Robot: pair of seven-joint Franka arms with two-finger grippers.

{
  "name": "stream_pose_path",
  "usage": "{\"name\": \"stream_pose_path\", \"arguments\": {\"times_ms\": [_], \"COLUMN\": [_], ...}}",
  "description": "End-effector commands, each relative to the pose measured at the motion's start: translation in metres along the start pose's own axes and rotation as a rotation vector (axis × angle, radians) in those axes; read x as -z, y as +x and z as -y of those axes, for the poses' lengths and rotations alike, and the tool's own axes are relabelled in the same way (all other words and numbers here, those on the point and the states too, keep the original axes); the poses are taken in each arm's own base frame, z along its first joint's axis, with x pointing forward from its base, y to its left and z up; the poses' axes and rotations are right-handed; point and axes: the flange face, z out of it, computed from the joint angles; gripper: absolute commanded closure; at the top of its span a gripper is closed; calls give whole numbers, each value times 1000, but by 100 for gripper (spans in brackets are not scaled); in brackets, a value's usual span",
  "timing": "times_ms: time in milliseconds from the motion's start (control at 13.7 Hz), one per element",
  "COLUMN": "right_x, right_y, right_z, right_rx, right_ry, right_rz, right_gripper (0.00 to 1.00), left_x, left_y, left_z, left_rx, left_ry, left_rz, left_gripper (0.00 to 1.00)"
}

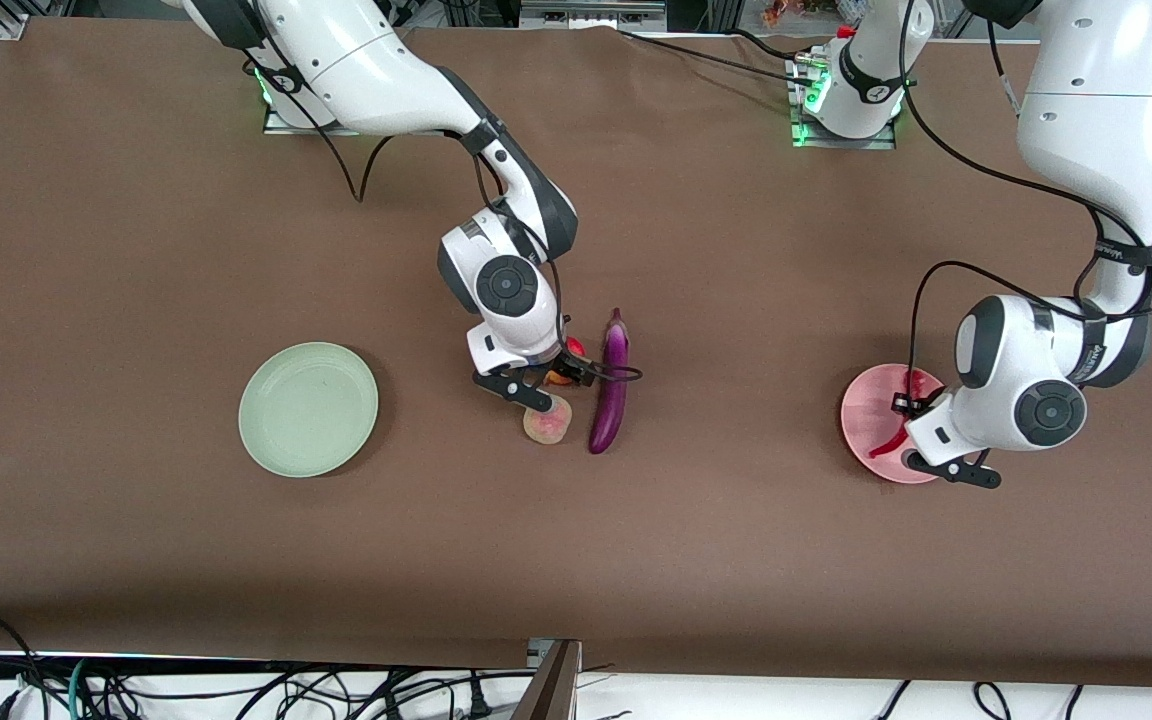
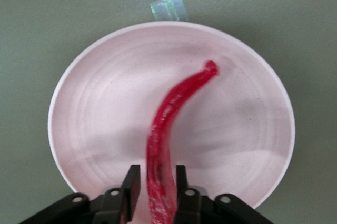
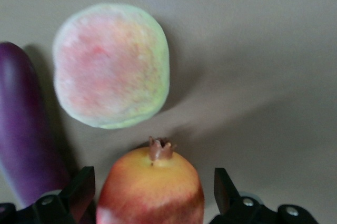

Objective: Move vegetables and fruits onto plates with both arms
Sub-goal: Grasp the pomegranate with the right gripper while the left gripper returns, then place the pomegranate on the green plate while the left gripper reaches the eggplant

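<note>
brown cloth covers the whole tabletop (image 1: pixel 136 560), and we see the task's things spread across its middle band. nearest the front camera, at the left arm's end, we find the pink plate (image 1: pixel 866 405) with the left claw (image 1: pixel 921 445) just above it. in the left wrist view its fingers (image 2: pixel 131 184) are opening around the red chili pepper (image 2: pixel 163 134), which curves out over the pink plate (image 2: pixel 100 113); we cannot tell whether the pepper's tip touches the plate.

toward the right arm's end lies the mint green plate (image 1: pixel 308 408), bare and well apart from the other things.

near the middle of the tabletop we see the pale round fruit (image 1: pixel 547 421), with the purple eggplant (image 1: pixel 612 385) lying just beside it, lengthwise toward the arm bases. a little farther from the front camera is the red-yellow fruit (image 1: pixel 570 362), beside the eggplant. the right claw (image 1: pixel 548 378) is down around it: in the right wrist view its fingers (image 3: pixel 79 184) stand apart on either side of the red-yellow fruit (image 3: pixel 152 187), not touching it, with the pale fruit (image 3: pixel 111 66) and the eggplant (image 3: pixel 26 134) close by.
</note>
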Motion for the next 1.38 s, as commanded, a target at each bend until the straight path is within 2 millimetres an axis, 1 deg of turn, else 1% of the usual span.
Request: {"name": "stream_pose_path", "arguments": {"times_ms": [0, 146, 219, 291, 364, 437, 510, 583, 656, 728, 801, 874, 947, 1020, 1093, 1166, 1238, 1311], "right_x": [-1, -8, -10, -9, -10, -7, 0, 12, 32, 52, 77, 95, 109, 121, 127, 127, 123, 121], "right_y": [-10, -18, -19, -17, -17, -14, -8, 7, 32, 48, 67, 86, 105, 126, 145, 166, 188, 204], "right_z": [2, 3, 2, 1, 1, 0, -1, -8, -25, -38, -54, -74, -95, -119, -142, -169, -200, -226], "right_rx": [-19, -27, -26, -28, -9, -3, 19, 27, 43, 72, 104, 150, 203, 232, 275, 328, 384, 428], "right_ry": [0, -2, -6, -6, -8, -8, -3, -12, -41, -65, -75, -95, -110, -122, -147, -173, -192, -204], "right_rz": [8, 7, 9, 8, 8, 7, 5, 13, 39, 64, 86, 117, 142, 159, 171, 170, 177, 185], "right_gripper": [0, 1, 4, 16, 34, 51, 66, 73, 74, 74, 74, 74, 74, 74, 74, 74, 73, 73], "left_x": [20, 39, 53, 69, 85, 100, 114, 125, 133, 139, 143, 143, 136, 125, 115, 101, 85, 73], "left_y": [-3, -8, -14, -20, -26, -32, -36, -37, -36, -35, -33, -30, -27, -24, -22, -17, -14, -9], "left_z": [0, -4, -7, -19, -31, -49, -69, -90, -117, -143, -169, -191, -219, -252, -291, -322, -351, -367], "left_rx": [-13, -14, -14, -20, -20, -22, -13, 0, 3, 15, 54, 82, 63, 48, 63, 111, 139, 158], "left_ry": [14, 13, 9, -12, -45, -84, -125, -155, -190, -235, -287, -321, -330, -333, -327, -325, -325, -330], "left_rz": [-13, -9, 8, 19, 31, 44, 47, 36, 30, 25, 24, 15, 15, 11, -18, -48, -72, -100], "left_gripper": [0, 0, 0, 0, 0, 0, 0, 0, 0, 0, 0, 0, 0, 0, 0, 0, 0, 0]}}
